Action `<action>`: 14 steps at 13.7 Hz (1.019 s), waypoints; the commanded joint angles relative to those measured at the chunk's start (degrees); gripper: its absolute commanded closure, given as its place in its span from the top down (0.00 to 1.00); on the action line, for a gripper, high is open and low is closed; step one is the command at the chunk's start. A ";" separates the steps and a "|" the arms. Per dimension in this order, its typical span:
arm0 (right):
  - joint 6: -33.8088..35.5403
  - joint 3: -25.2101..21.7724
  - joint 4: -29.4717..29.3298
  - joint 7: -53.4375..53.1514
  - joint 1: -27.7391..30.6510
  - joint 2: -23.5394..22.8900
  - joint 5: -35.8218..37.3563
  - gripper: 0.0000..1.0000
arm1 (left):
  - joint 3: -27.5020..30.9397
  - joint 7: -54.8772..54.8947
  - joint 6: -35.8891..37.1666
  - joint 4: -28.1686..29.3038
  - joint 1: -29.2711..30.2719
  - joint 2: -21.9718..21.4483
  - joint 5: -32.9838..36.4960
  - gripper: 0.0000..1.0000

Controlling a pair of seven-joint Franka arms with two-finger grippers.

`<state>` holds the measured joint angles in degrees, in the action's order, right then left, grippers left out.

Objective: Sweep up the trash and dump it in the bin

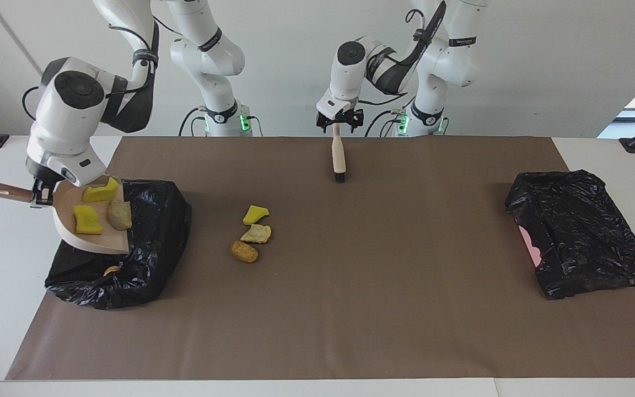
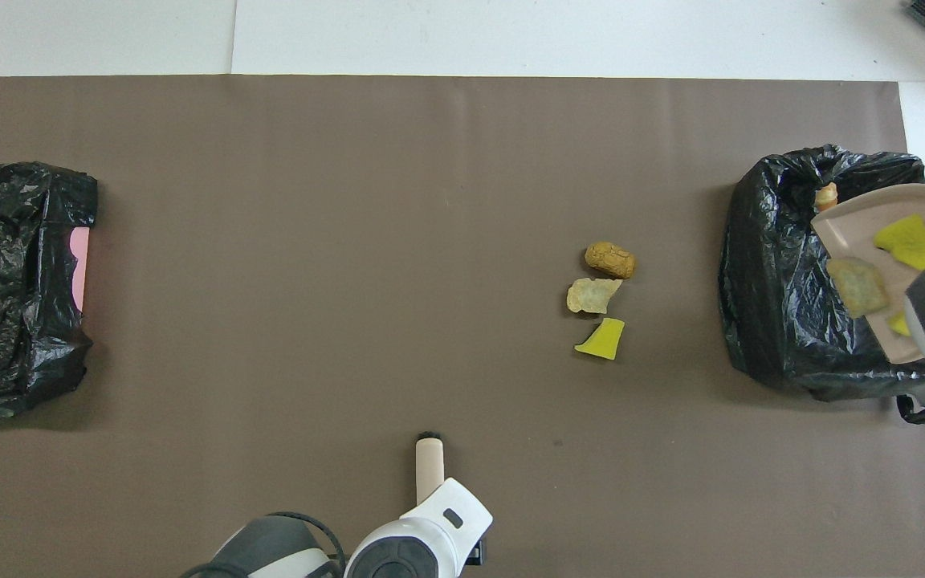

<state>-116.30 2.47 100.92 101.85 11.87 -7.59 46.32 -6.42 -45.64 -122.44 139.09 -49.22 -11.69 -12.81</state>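
My right gripper (image 1: 42, 194) is shut on the handle of the pale pink dustpan (image 1: 94, 237). It holds the pan over the black-lined bin (image 1: 152, 242) at the right arm's end of the table. Three scraps lie on the pan: two yellow chunks (image 1: 100, 192) (image 1: 87, 219) and a tan lump (image 1: 120, 214). Three more lie on the mat beside the bin: a yellow chunk (image 1: 255, 214), a pale lump (image 1: 256, 234) and a brown lump (image 1: 245, 251). My left gripper (image 1: 339, 125) is open over the brush (image 1: 339, 157), bristles down.
A small tan piece (image 2: 825, 195) lies inside the bin (image 2: 776, 273). A second black bag (image 1: 576, 231) with pink showing through it lies at the left arm's end of the table. A brown mat (image 1: 378, 286) covers the table.
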 commanded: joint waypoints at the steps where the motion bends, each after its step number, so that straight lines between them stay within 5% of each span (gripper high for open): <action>1: -0.77 0.08 1.47 -0.06 -0.61 1.26 3.94 0.00 | -0.26 4.84 5.45 -8.11 7.18 1.76 5.77 1.00; 7: 1.94 0.08 2.96 -9.98 -4.66 2.93 13.26 0.00 | -0.08 29.43 17.22 -26.64 26.78 4.04 12.27 1.00; 14: 4.84 0.08 15.61 -26.25 -8.96 12.07 24.87 0.00 | 0.18 41.31 27.68 -47.05 37.78 9.14 15.55 1.00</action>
<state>-112.86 2.50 111.19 79.05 4.06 -0.13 67.98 -5.63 -8.06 -100.09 98.64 -14.38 -4.46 2.01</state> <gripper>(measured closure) 0.683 0.000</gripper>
